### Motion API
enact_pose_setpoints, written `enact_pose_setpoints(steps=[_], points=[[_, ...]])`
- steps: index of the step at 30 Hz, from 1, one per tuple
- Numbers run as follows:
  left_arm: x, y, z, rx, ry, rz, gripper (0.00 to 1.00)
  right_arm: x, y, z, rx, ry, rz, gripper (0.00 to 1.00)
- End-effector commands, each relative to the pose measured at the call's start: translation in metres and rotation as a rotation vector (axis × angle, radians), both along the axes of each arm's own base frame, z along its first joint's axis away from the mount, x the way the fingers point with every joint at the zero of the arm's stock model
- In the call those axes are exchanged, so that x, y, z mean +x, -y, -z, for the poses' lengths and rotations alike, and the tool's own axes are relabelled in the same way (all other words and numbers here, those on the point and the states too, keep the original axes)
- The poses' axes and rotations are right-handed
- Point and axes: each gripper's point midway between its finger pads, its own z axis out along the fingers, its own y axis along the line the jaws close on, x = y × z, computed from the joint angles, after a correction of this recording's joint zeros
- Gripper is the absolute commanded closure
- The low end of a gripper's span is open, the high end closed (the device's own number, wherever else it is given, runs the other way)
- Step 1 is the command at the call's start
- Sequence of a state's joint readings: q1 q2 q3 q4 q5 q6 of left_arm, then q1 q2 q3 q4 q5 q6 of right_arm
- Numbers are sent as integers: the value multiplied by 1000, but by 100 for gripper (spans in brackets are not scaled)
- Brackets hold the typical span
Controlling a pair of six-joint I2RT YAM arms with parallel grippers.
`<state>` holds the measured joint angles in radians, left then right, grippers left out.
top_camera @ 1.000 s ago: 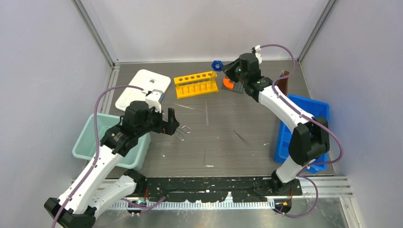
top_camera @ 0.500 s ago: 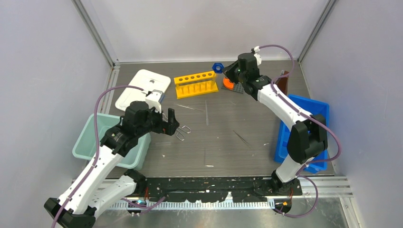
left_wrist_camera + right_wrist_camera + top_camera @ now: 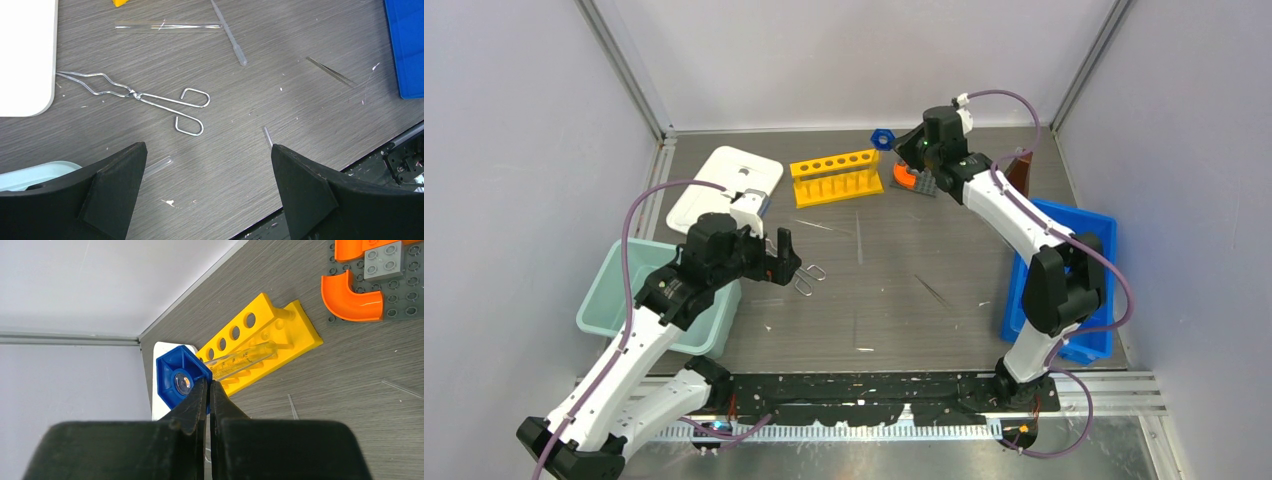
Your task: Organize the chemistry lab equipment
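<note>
**Right arm, grasp in progress.** The right gripper (image 3: 210, 386) was pinched almost fully closed, only a slit showing between the fingers. It held the small blue hexagonal piece (image 3: 172, 374) by its thin rim. The piece was carried off the table, its clear graduated tube hanging down, at the far end of the workspace. In the wrist view the tube's free end overlapped the yellow six-hole rack (image 3: 282, 325). Whether the two touched could not be told. The orange horseshoe piece (image 3: 350, 302) on its grey base (image 3: 397, 315) lay just beside the rack.

**Left arm.** The left gripper (image 3: 207, 146) hung wide open and held nothing. It was above the wire metal tongs (image 3: 135, 94), which lay flat on the table (image 3: 280, 100). A thin clear rod (image 3: 169, 27) lay farther out.

**Hazards.** The hold was a narrow fingertip pinch on the thin rim of the heavier foot. The piece could probably swing or slip if the wrist turned sharply. A low pass might let the tube's end strike the rack and shift or tip it.

**Containers.**
- **Rack:** all six holes looked unfilled.
- **Teal bin** (image 3: 599, 305): it sat under the left arm, which hid most of its inside, so its contents could not be told.
- **Blue bin** (image 3: 1106, 228): it was at the right edge, and no item was seen in its exposed part.
- **Brown cone-shaped flask** (image 3: 1021, 172): it stood outside the blue bin, just beyond its far end.
</note>
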<state>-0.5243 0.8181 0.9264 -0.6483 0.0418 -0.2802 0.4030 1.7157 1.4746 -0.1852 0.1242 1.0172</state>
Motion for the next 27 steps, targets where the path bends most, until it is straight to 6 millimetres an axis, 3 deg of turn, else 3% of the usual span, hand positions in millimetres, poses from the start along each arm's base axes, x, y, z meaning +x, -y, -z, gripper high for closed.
enact_pose_setpoints(steps=[1, 20, 27], points=[[0, 3, -6, -13, 28, 17, 0, 12, 2, -24, 8, 62, 9, 99], [1, 3, -6, -11, 28, 14, 0, 27, -12, 26, -4, -33, -66, 98], [1, 2, -5, -7, 27, 12, 0, 24, -9, 22, -15, -52, -83, 60]])
